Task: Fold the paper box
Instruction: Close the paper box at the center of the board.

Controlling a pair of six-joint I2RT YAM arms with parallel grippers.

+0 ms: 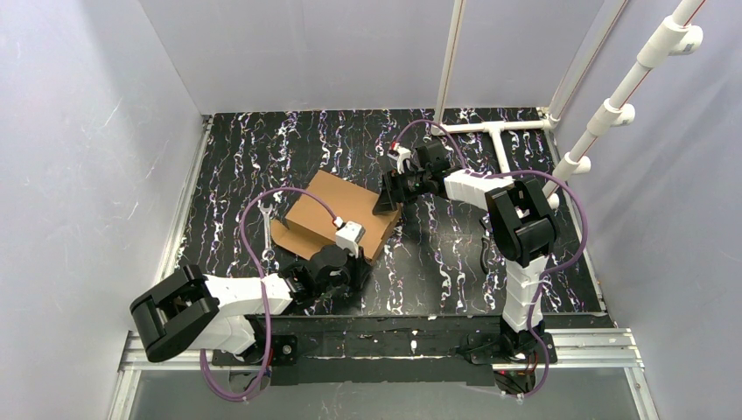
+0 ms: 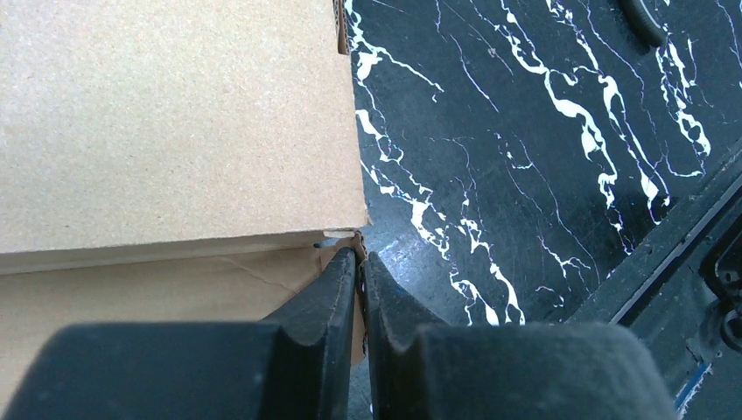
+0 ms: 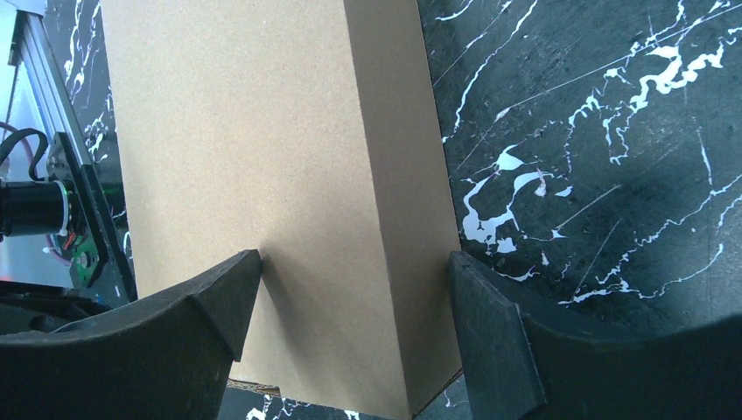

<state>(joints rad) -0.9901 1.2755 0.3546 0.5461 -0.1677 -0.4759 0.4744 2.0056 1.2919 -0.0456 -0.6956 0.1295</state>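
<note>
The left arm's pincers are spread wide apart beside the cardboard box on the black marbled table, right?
No: the left gripper is closed, fingers pressed together at a corner of the paper box, seemingly pinching a thin cardboard edge. The left wrist view shows it. The table is black marbled.

Nothing can be read anywhere — the paper box (image 1: 325,203) bears no lettering.

- The tabletop (image 1: 262,149) is black with white marble-like veins.
- Plain pale grey-lilac walls (image 1: 87,131) close it in on the left, back and right.
- White pipes (image 1: 612,105) rise at the far right corner.
- A metal rail (image 1: 595,350) runs along the near edge.
</note>
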